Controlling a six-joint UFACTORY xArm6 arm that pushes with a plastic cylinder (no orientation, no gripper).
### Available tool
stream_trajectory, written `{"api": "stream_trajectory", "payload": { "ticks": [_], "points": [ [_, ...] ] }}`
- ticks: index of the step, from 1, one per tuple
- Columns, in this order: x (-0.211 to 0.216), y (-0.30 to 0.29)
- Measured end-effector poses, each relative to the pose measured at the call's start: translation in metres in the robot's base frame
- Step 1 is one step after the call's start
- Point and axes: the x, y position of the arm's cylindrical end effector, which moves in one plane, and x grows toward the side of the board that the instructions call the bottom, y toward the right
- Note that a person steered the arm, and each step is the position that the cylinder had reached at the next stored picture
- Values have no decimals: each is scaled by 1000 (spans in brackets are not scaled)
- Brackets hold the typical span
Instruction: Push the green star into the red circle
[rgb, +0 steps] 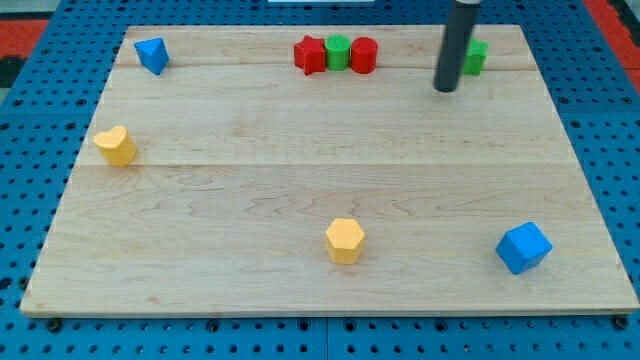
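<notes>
The green star (476, 56) lies near the view's top right, partly hidden behind my rod. My tip (446, 88) rests on the board just left of and below the star, close to it. The red circle (364, 55) stands at the view's top centre, at the right end of a tight row with a green circle (338, 50) and a red star (310, 55). The red circle is well to the left of my tip and the green star.
A blue block (152, 54) sits at the top left. A yellow heart (116, 145) is at the left edge. A yellow hexagon (345, 240) lies at bottom centre and a blue cube (523, 247) at bottom right.
</notes>
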Motion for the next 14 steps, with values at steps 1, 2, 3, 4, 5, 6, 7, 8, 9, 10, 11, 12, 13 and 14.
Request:
{"api": "stream_trajectory", "payload": {
  "ticks": [1, 2, 3, 4, 5, 6, 7, 8, 9, 10, 11, 12, 13, 14],
  "points": [
    [-1, 70],
    [-30, 107],
    [-64, 90],
    [-84, 18],
    [-89, -33],
    [-80, 8],
    [-46, 41],
    [-43, 10],
    [-59, -25],
    [-65, -48],
    [-65, -53],
    [-48, -51],
    [-23, -52],
    [-21, -52]
  ]
}}
